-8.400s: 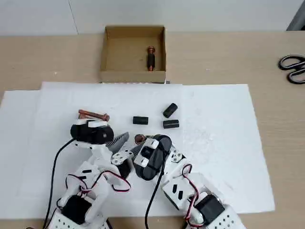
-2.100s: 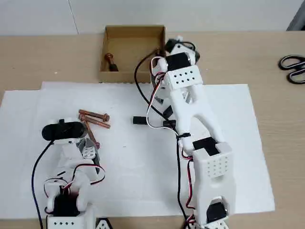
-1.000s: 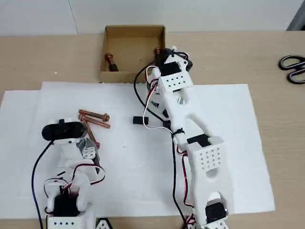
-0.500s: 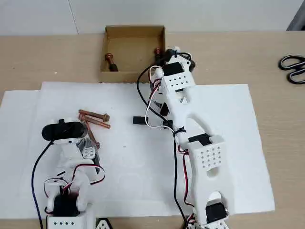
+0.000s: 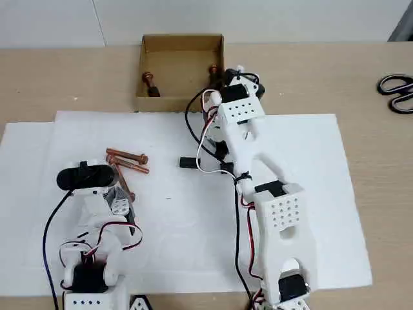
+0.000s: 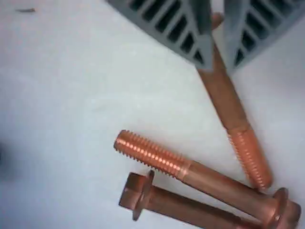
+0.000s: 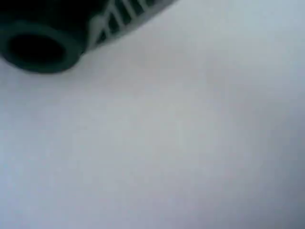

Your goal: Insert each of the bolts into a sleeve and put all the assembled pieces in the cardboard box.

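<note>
The cardboard box [image 5: 182, 40] at the back holds two bolt-in-sleeve pieces, one by its left wall [image 5: 150, 84] and one by its right wall [image 5: 213, 70]. My right arm [image 5: 237, 113] stretches over the white sheet just short of the box, hiding its gripper. The right wrist view has a black sleeve [image 7: 40, 47] beside a grey ribbed edge [image 7: 119, 19]. A loose sleeve [image 5: 189, 163] lies left of that arm. My left gripper [image 6: 217, 64] is just above a copper bolt [image 6: 236, 124] lying on the sheet. Two more bolts [image 5: 127, 156] lie beside it.
A white sheet [image 5: 310, 194] covers the near half of the wooden table. Scissors [image 5: 397, 90] lie at the far right edge. Two more black sleeves [image 5: 226, 168] peek out from under the right arm. The arm's cable [image 5: 193, 129] loops over the sheet.
The right arm carried an assembled piece from the middle into the box, then drew its end back over the sheet. The left arm swung left onto the bolts and has held still since.
</note>
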Robot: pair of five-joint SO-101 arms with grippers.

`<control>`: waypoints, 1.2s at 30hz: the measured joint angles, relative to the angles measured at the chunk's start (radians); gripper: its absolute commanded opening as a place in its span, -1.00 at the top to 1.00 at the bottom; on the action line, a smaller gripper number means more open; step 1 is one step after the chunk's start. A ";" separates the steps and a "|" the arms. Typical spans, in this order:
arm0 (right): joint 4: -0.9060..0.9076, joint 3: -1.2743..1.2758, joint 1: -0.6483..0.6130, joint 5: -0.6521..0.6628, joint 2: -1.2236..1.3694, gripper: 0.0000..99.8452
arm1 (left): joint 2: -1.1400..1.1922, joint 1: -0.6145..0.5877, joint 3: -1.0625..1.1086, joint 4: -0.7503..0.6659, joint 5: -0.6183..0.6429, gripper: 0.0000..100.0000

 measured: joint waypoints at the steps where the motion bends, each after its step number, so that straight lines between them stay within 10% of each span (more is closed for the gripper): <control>1: 0.014 0.000 -0.002 0.000 0.000 0.99 | 0.000 0.000 0.000 0.000 0.000 0.99; 22: 0.126 0.011 0.091 0.054 -0.176 0.99 | 0.002 -0.005 -0.476 0.160 0.038 0.99; 36: 0.130 0.371 0.110 0.054 -0.404 0.99 | 0.617 -0.060 -1.043 0.287 0.074 0.99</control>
